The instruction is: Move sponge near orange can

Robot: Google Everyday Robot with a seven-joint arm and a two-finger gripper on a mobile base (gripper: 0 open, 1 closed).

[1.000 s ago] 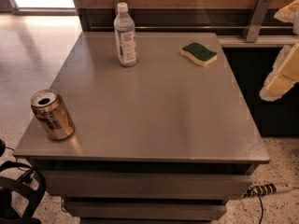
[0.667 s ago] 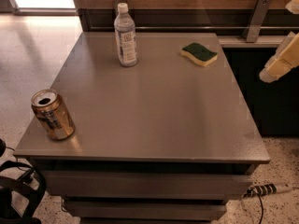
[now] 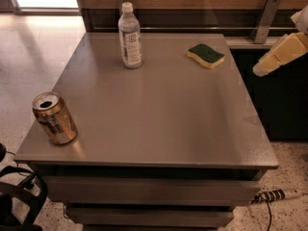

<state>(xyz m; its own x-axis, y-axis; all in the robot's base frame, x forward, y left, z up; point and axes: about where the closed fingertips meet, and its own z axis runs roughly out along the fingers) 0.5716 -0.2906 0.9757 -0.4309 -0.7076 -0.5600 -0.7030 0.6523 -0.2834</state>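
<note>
The sponge [image 3: 206, 55], dark green on top with a pale yellow base, lies flat near the table's far right corner. The orange can [image 3: 54, 119] stands upright near the front left corner, its top opened. They are far apart, diagonally across the table [image 3: 159, 114]. My gripper [image 3: 278, 57], with yellowish foam padding, hangs at the right edge of the view, off the table's right side. It is to the right of the sponge, apart from it, and holds nothing that I can see.
A clear plastic bottle [image 3: 130, 36] with a white cap stands upright at the far middle-left of the table. A metal bracket [image 3: 266, 19] stands on the wall behind. A power strip [image 3: 274, 195] lies on the floor at the right. Dark robot parts [image 3: 19, 196] sit at the bottom left.
My gripper has risen in the view and shifted slightly left, closer to the sponge's level. The sponge, can and bottle have not moved.
</note>
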